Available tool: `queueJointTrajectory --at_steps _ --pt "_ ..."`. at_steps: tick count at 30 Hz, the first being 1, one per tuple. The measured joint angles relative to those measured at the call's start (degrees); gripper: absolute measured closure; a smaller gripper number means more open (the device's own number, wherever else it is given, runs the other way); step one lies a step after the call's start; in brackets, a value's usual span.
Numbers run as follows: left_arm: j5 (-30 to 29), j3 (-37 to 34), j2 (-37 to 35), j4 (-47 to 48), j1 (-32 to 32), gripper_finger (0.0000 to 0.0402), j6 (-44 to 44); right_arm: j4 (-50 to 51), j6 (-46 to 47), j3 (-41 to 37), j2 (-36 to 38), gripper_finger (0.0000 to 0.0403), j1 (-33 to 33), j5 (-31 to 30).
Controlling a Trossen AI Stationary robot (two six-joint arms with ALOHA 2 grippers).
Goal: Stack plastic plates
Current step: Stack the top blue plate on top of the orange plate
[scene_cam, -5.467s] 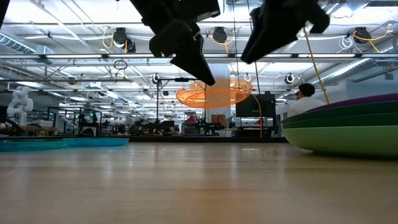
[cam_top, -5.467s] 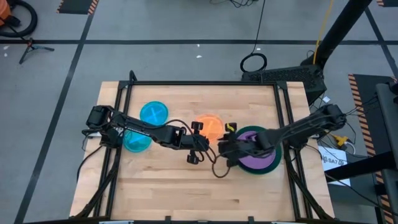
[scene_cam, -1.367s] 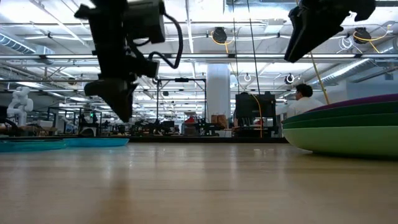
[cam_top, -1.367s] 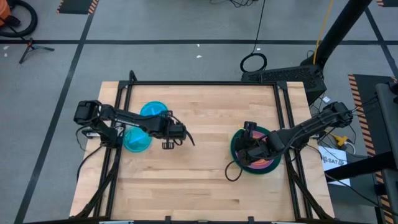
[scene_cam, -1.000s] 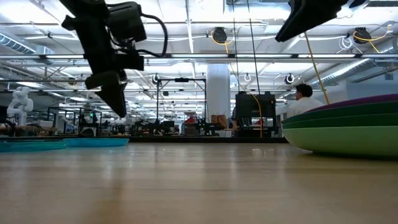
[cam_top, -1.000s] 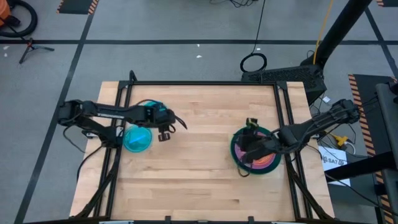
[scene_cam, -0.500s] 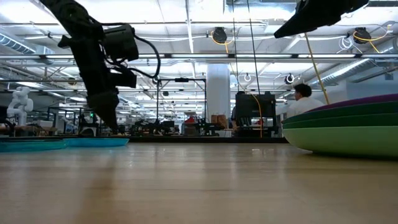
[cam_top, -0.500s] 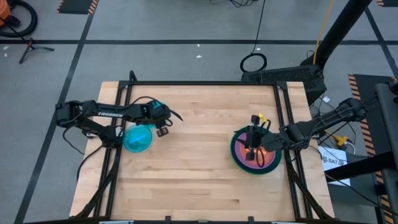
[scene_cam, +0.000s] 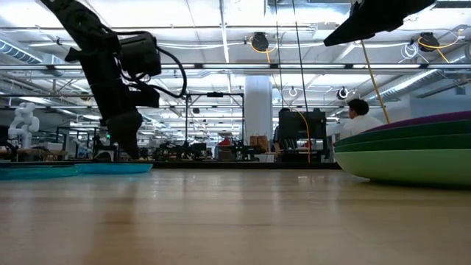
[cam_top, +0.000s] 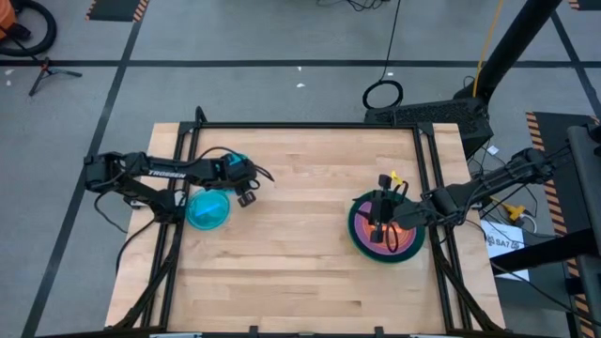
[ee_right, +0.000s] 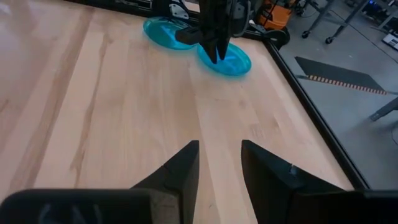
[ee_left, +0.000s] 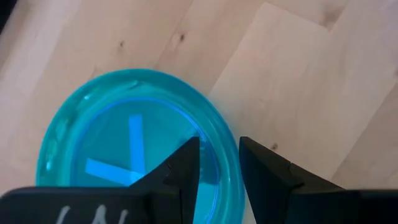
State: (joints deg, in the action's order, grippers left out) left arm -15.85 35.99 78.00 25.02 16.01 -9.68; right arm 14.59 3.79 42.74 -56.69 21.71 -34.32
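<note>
Two small cyan-blue plates lie flat at the table's left: the near one (cam_top: 208, 208) and the far one (cam_top: 237, 161), which is partly under my left arm. My left gripper (cam_top: 247, 196) hangs open, pointing down just above the far plate's rim (ee_left: 219, 134). One finger stands over the plate's inside and one over the table outside. In the low view its tips (scene_cam: 129, 151) stay clear of the plate. At the right sits a stack (cam_top: 413, 246) with dark green below, purple above it and orange (cam_top: 404, 222) on top. My right gripper (cam_top: 377, 225) is open and raised over that stack.
Bare wood (cam_top: 300, 235) lies between the cyan plates and the stack. Black frame rails (cam_top: 432, 150) run along the table's left, right and far edges. In the low view the stack (scene_cam: 412, 151) fills the right side. A person (scene_cam: 360, 110) sits far behind the table.
My left gripper has drawn a little toward the table's left edge and come down toward the far cyan plate, opening partway. My right gripper has risen over the stack. The orange plate has moved from the table's middle onto the stack.
</note>
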Motion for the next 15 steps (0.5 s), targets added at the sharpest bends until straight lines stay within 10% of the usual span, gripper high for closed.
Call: queueJointTrajectory --at_steps 15 --pt "3.0 -3.2 0.0 -4.3 0.0 0.0282 -1.4 0.0 0.0 0.0 0.0 0.0291 0.0 0.0"
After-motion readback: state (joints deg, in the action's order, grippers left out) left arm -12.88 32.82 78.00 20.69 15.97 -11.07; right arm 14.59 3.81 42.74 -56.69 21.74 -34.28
